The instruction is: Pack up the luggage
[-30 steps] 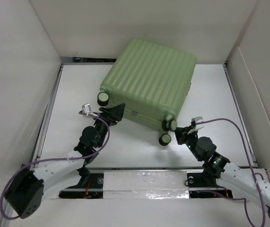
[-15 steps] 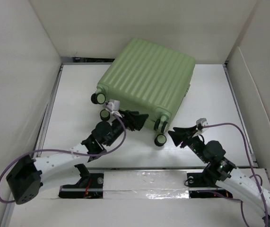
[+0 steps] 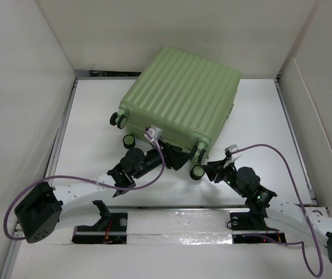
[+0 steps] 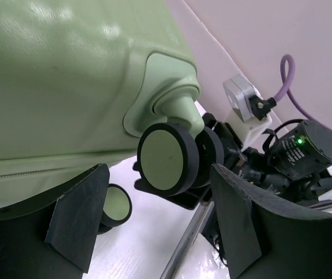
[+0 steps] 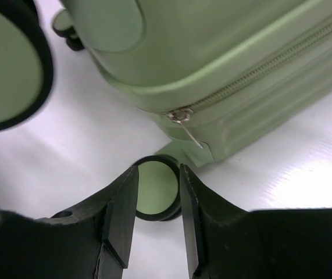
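The luggage (image 3: 183,99) lies shut and flat, ribbed shell up, directly ahead of both grippers. Its wheeled end is turned toward them, and its long axis runs away from the tools toward the back, skewed to their right. Both arms reach that near end: the left gripper (image 3: 174,157) is at the wheel on the right corner of the wheeled edge, the right gripper (image 3: 212,168) at the same corner, to its right.

From its own wrist, the left gripper (image 4: 159,177) stands wide open and holds nothing. A wheel (image 4: 167,158) hangs just beyond its fingertips, in line with the gap, with the green shell above and to its left. The right gripper (image 5: 158,174) has its jaws parted only narrowly, with nothing between them. A second wheel (image 5: 157,200) shows through the gap, just past the tips.

The zip pull (image 5: 186,127) dangles from the closed zipper just ahead and slightly right of the right gripper's tips, near but not touching. I judge that opening the case turns on that pull, and the right arm is the nearer one. The zipper track runs on up and to the right from it.

Under the tools the table (image 3: 90,116) is white and smooth, so the case may slide when tugged. Pale walls (image 3: 32,87) close in to the left, to the right and behind the case, leaving little room beyond it.
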